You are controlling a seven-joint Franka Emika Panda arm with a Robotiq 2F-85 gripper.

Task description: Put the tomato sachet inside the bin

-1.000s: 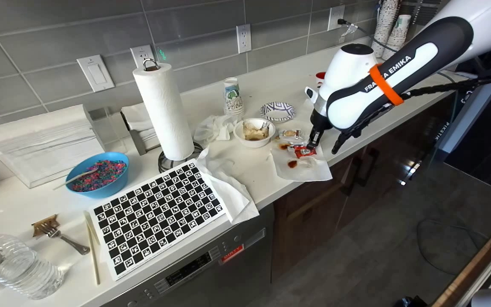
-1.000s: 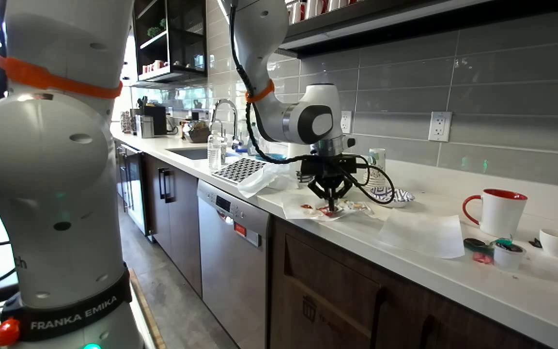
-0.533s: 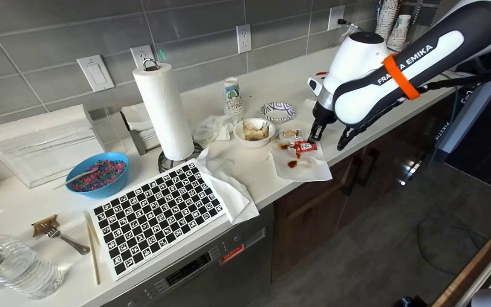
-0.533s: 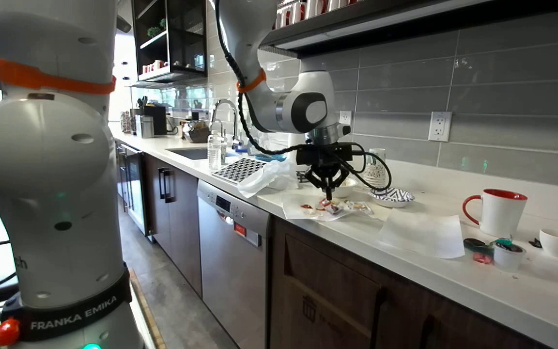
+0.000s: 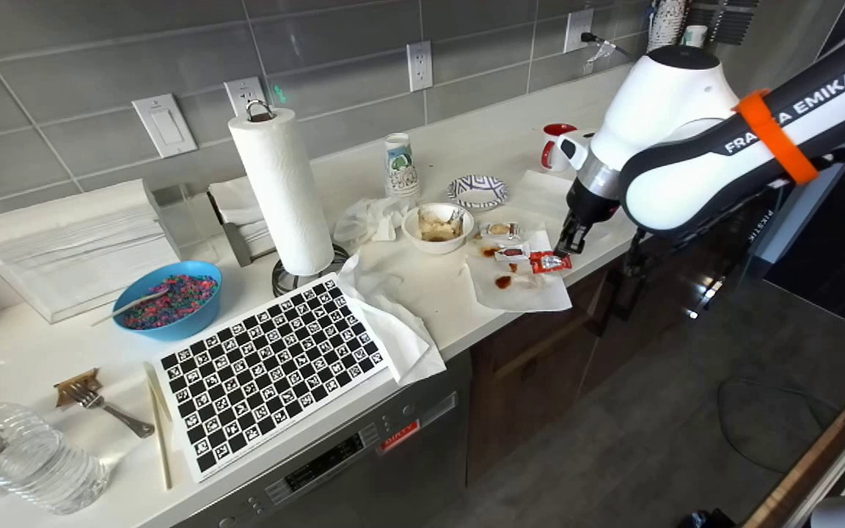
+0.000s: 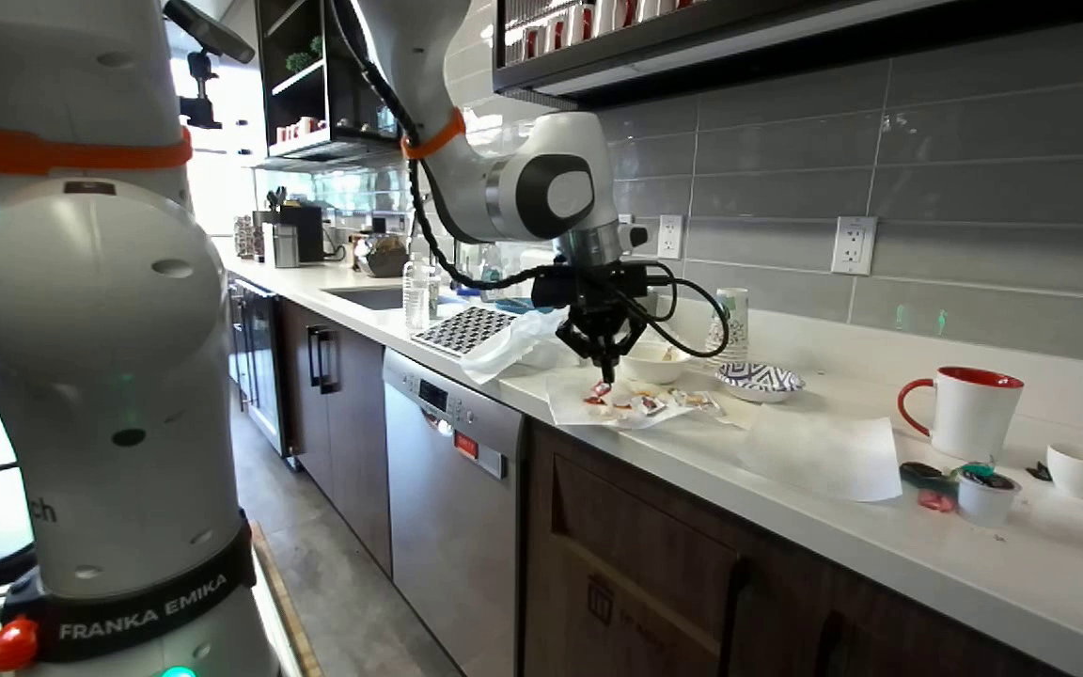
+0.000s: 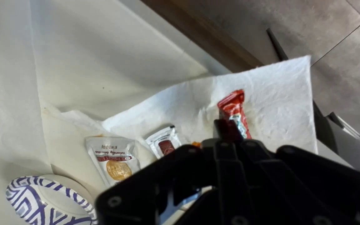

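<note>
My gripper (image 7: 230,129) is shut on the tomato sachet (image 7: 233,103), a small red packet with a pale label that sticks out past the fingertips. In an exterior view the sachet (image 5: 542,262) shows under the gripper (image 5: 568,248), over the right part of the stained white napkin (image 5: 532,297). Seen in an exterior view, the sachet (image 6: 600,388) hangs tilted at the tips of the gripper (image 6: 606,370), close above the napkin; the exact gap is hard to tell. The bin itself is out of view. A cabinet front (image 6: 600,600) carries a bin symbol.
Beside the napkin lie a white sachet (image 5: 513,252) and a nut butter packet (image 5: 499,230). A used white bowl (image 5: 437,229), a patterned plate (image 5: 478,191) and paper cups (image 5: 401,170) stand behind. A red-and-white mug (image 6: 969,414) stands farther along. The counter's front edge (image 6: 673,470) is close.
The gripper and the red sachet have lifted and moved together, rightward in an exterior view and leftward in the opposite-facing one, toward the counter's front edge. The white sachet stayed behind.
</note>
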